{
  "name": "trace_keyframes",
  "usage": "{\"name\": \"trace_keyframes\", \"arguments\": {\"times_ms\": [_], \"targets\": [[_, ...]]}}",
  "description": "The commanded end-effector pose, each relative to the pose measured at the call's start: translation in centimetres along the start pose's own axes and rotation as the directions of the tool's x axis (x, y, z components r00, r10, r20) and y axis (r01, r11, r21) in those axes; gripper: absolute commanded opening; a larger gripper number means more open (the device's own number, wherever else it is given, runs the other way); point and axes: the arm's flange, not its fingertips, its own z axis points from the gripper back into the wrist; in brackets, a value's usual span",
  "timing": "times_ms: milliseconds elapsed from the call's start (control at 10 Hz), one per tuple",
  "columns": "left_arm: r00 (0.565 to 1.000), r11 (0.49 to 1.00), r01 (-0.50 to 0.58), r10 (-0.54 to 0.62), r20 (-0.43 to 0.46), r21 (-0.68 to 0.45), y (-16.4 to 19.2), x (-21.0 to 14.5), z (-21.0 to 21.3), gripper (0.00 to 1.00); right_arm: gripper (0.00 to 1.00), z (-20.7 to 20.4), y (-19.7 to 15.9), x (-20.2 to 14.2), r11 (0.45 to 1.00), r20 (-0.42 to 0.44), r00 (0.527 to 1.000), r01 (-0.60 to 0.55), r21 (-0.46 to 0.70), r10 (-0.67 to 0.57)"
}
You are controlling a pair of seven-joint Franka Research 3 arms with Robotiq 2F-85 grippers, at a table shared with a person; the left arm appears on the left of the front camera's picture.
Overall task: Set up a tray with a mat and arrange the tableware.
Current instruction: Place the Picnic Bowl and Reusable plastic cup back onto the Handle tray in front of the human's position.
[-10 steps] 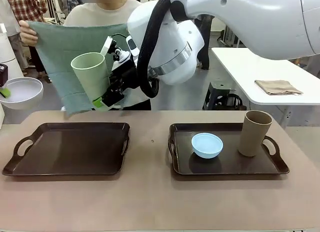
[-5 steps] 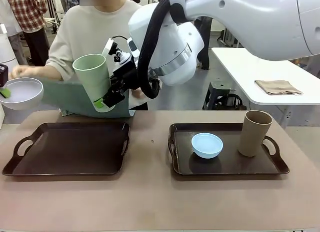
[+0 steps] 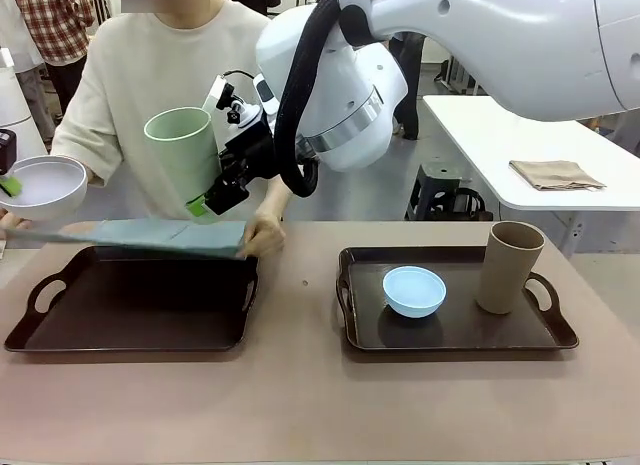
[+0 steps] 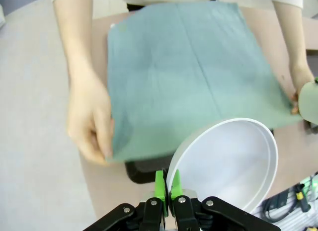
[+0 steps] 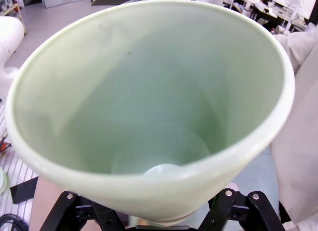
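Brown counter (image 3: 300, 405) runs the width of the front view, with two dark handled trays side by side on it and a bare strip between them and along the near edge. On the right tray (image 3: 455, 337) a light blue bowl (image 3: 414, 290) sits left of centre, round and shallow, and a tall tan-brown cup (image 3: 511, 266) stands upright by the right handle, apart from the bowl. The left tray (image 3: 140, 305) shows its dark floor bare from the near rim up to the far rim, where a person holds a teal-green mat (image 3: 140, 237) flat and low (whether it touches the rim I cannot tell), one hand (image 3: 262, 235) at its right corner. Above that far rim the right pincer (image 3: 205, 200) grasps the pale green cup (image 3: 183, 160) by its lower wall, the cup tilted, mouth up and leaning left; the wrist view looks straight down its smooth, flaring inside. At the far left edge the left pincer (image 4: 167, 184) is clenched on the rim of the white bowl (image 4: 228, 161), green pads either side of the thin lip, the bowl held in the air above the mat's left end and above the tray's left handle.
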Motion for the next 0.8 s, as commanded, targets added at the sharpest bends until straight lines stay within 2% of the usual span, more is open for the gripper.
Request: {"name": "trace_keyframes", "arguments": {"times_ms": [0,700], "targets": [[1.0,1.0,0.002,-0.002,-0.001,0.0,0.07,0.06,-0.03,0.0,0.0,-0.02,-0.2,0.11,1.0,0.004,1.0,-0.004,0.001,0.004],[1.0,1.0,0.002,-0.002,-0.001,0.0,0.07,0.06,-0.03,0.0,0.0,-0.02,-0.2,0.11,1.0,0.004,1.0,-0.004,0.001,0.004]]}}
